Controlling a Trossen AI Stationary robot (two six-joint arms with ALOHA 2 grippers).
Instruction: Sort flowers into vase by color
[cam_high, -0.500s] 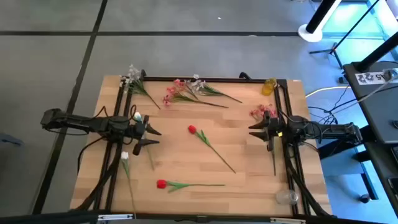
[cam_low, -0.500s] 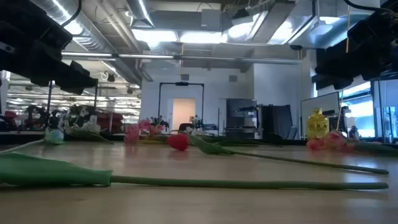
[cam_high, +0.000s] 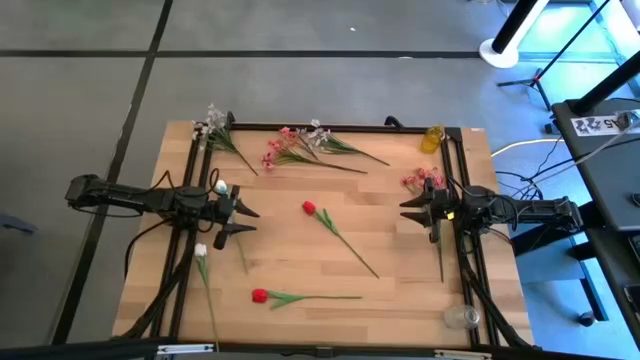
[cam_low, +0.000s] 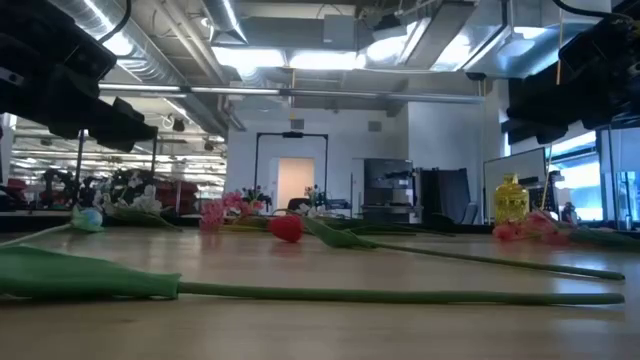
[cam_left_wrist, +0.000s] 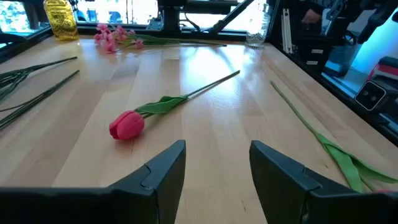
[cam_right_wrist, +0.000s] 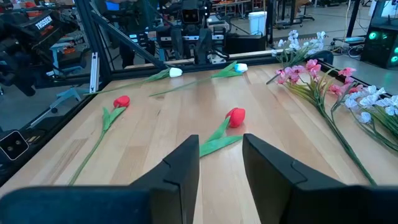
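One red tulip (cam_high: 308, 208) lies at the table's middle, its stem running toward the near right. A second red tulip (cam_high: 259, 296) lies near the front edge. Two white tulips (cam_high: 220, 187) (cam_high: 200, 250) lie by the left arm. Pink sprays (cam_high: 275, 152) and white sprays (cam_high: 215, 120) lie along the far edge, and one pink spray (cam_high: 420, 180) lies at the right. A yellow vase (cam_high: 432, 138) stands at the far right. My left gripper (cam_high: 250, 221) is open, left of the middle tulip (cam_left_wrist: 127, 124). My right gripper (cam_high: 403, 211) is open, right of that tulip (cam_right_wrist: 235, 116).
A clear glass vase (cam_high: 461, 317) stands at the near right corner. A black frame (cam_high: 300, 127) runs along the table's far, left and right sides. Bare wood lies between the two grippers around the middle tulip's stem (cam_high: 350, 248).
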